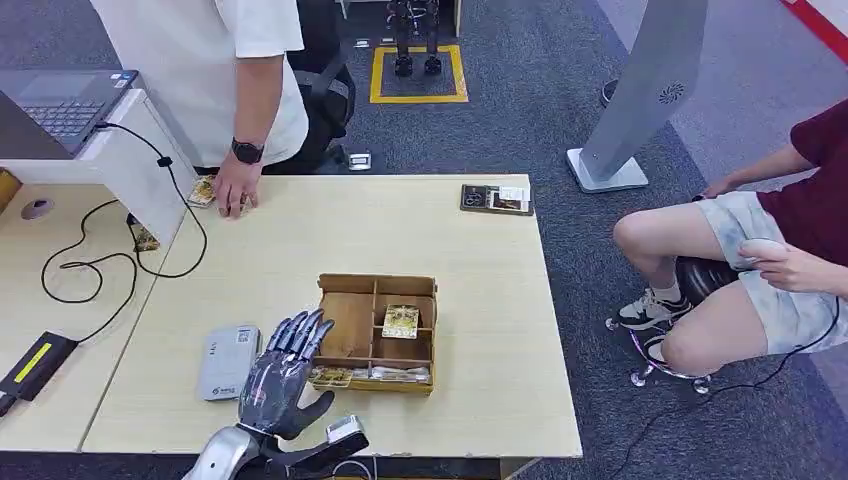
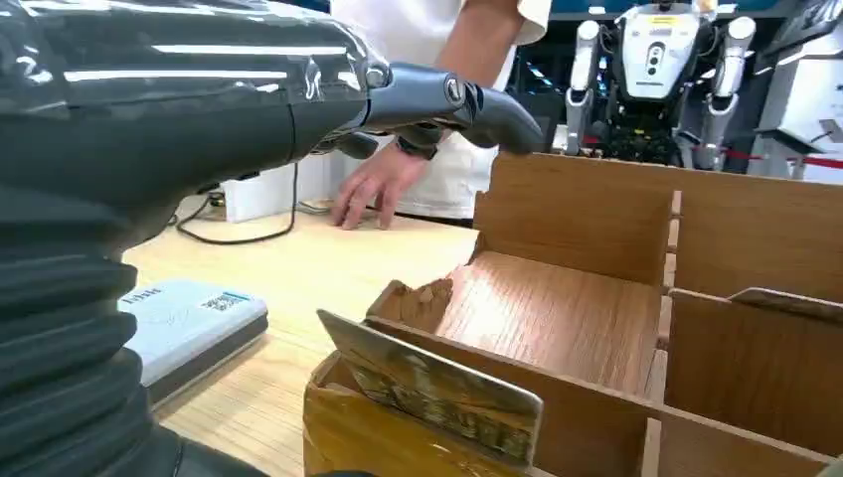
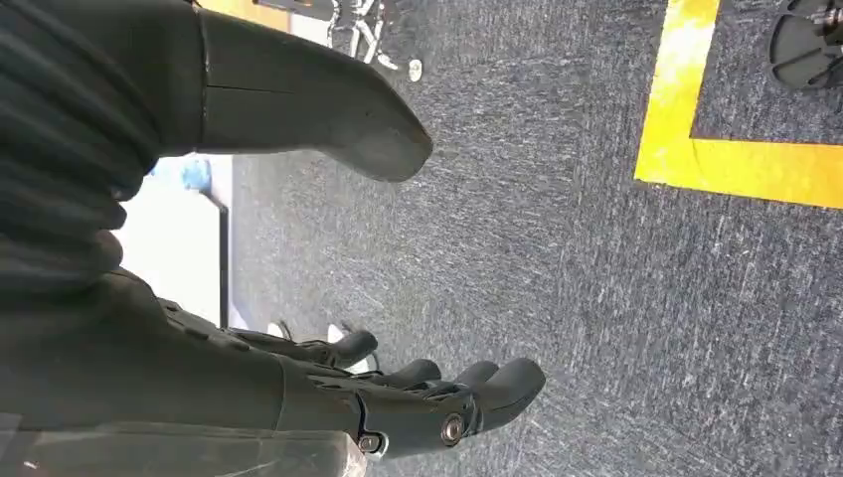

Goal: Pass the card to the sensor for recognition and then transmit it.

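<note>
Head view: the robot's left hand (image 1: 283,372) hovers over the pale wooden table (image 1: 300,260), fingers stretched out straight and apart, holding nothing; the fingertips reach to the left edge of the brown wooden divided tray (image 1: 377,333), though whether they touch it I cannot tell. A small yellow-patterned card (image 1: 400,321) rests propped on the divider between the tray's two right-hand compartments, and another card (image 1: 330,376) rests in the front row. A flat grey rectangular sensor box (image 1: 228,361) sits just left of the hand. At the far edge a standing person's hand (image 1: 236,185) rests on the table.

Left wrist view: the dark fingers (image 2: 467,99) are extended above the tray's wall (image 2: 577,214), nothing between them. A card (image 2: 432,386) leans tilted in the nearest compartment. The grey box (image 2: 184,323) lies just beside the tray.

Right wrist view: the right hand (image 3: 328,298) hangs over grey carpet (image 3: 557,199), thumb and fingers loosely apart, empty
</note>
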Robot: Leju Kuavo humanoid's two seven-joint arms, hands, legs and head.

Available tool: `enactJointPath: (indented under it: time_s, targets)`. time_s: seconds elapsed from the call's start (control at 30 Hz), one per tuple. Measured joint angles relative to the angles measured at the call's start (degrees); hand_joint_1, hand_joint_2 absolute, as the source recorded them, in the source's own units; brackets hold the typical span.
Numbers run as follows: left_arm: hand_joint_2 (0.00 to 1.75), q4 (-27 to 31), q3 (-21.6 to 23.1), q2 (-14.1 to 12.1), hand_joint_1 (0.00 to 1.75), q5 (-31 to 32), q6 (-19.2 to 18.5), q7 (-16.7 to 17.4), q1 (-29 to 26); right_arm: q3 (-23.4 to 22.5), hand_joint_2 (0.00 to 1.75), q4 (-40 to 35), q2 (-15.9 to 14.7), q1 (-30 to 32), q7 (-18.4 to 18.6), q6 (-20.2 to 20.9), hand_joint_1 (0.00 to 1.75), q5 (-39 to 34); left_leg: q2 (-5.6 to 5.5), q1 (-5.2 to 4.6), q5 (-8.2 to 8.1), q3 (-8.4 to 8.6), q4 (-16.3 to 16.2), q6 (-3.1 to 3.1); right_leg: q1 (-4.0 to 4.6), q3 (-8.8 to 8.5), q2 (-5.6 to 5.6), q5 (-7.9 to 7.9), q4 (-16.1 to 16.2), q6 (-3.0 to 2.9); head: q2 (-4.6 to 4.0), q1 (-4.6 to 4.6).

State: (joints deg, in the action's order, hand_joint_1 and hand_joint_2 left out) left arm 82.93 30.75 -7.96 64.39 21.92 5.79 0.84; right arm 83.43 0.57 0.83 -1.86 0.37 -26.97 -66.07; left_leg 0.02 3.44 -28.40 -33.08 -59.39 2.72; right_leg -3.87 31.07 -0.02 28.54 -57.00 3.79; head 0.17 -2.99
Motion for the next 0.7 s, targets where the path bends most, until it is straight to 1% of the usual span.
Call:
enactJointPath:
  time_s: [0.17, 0.33, 0.47, 0.5, 0.53, 0.57, 0.7]
  targets:
    - [1.75, 0.50, 0.00, -1.62, 0.00, -0.70, -0.35, -0.94, 0.00, -0.07, 1.75, 0.00, -0.11, 0.00, -0.20, 0.04, 0.00, 0.00, 0.00, 0.00, 0.00, 0.00, 0.00, 0.00, 0.00, 0.00, 0.00, 0.00, 0.00, 0.00, 0.00, 0.02]
    - [1.75, 0.70, 0.02, -2.32, 0.00, -0.76, -0.37, -1.03, 0.00, -0.09, 1.75, 0.00, -0.11, 0.00, -0.26, 0.07, 0.00, 0.02, 0.00, 0.00, 0.00, 0.00, 0.00, 0.00, 0.00, 0.00, 0.00, 0.00, 0.00, 0.00, 0.00, 0.02]
    - [1.75, 0.74, 0.02, -2.97, 0.00, -1.18, 0.48, -1.79, -0.01, -0.09, 1.75, 0.00, -0.13, 0.00, -0.50, 0.07, 0.00, 0.04, 0.00, 0.00, 0.00, 0.00, 0.00, 0.00, 0.00, 0.00, 0.00, 0.00, 0.00, 0.00, 0.00, 0.04]
    - [1.75, 0.74, 0.02, -3.06, 0.07, -1.42, 1.02, -2.25, -0.05, -0.09, 1.75, 0.00, -0.15, 0.00, -0.52, 0.07, 0.00, 0.04, 0.00, 0.00, 0.00, 0.00, 0.00, 0.00, 0.00, 0.00, 0.00, 0.00, 0.00, 0.00, 0.00, 0.02]
    - [1.75, 0.74, 0.02, -3.15, 1.31, -1.59, 1.49, -2.42, -0.07, -0.09, 1.75, 0.00, -0.17, 0.00, -0.52, 0.07, 0.00, 0.04, 0.00, 0.00, 0.00, 0.00, 0.00, 0.00, 0.00, 0.00, 0.00, 0.00, 0.00, 0.00, 0.00, 0.02]
    - [1.75, 0.74, 0.02, -3.26, 1.75, -1.79, 1.84, -2.60, -0.08, -0.09, 1.75, 0.02, -0.17, 0.00, -0.52, 0.07, 0.00, 0.04, 0.00, 0.00, 0.00, 0.00, 0.00, 0.00, 0.00, -0.01, 0.00, 0.00, 0.00, 0.00, 0.00, 0.04]
    - [1.75, 0.74, 0.02, -3.56, 1.75, -1.75, 3.63, -3.89, -0.24, -0.11, 1.75, 0.02, -0.24, 0.00, -0.68, 0.07, 0.00, 0.07, 0.00, 0.00, 0.00, 0.00, 0.00, 0.00, 0.00, -0.01, 0.00, 0.00, 0.00, 0.00, 0.00, 0.02]
